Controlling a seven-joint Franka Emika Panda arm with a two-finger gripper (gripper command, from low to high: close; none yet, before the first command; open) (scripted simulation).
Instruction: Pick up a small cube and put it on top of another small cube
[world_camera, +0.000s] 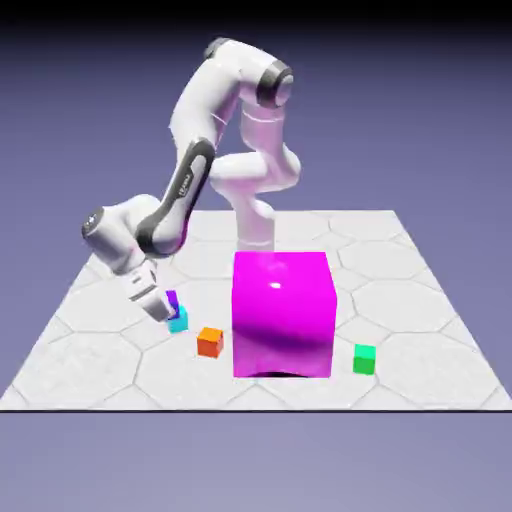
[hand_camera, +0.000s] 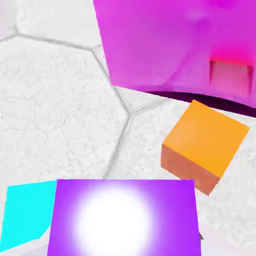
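The small cube (world_camera: 172, 298), tiny and deep purple, sits between the fingers of my gripper (world_camera: 163, 308), which is shut on it at the exterior view's left. It hangs just above and slightly off the other small cube (world_camera: 178, 321), a tiny cyan one resting on the table. In the hand view the purple cube (hand_camera: 122, 217) fills the bottom middle with a bright glare and hides my fingertips. The cyan cube (hand_camera: 27, 215) shows partly beside it at the lower left.
An orange cube (world_camera: 209, 341) (hand_camera: 207, 140) lies close to the cyan one. Beyond it stands the big magenta cube (world_camera: 282, 312) (hand_camera: 175, 45). A green cube (world_camera: 364, 359) sits on the far side of the magenta cube. The hexagon-patterned table (world_camera: 420, 290) carries all of them.
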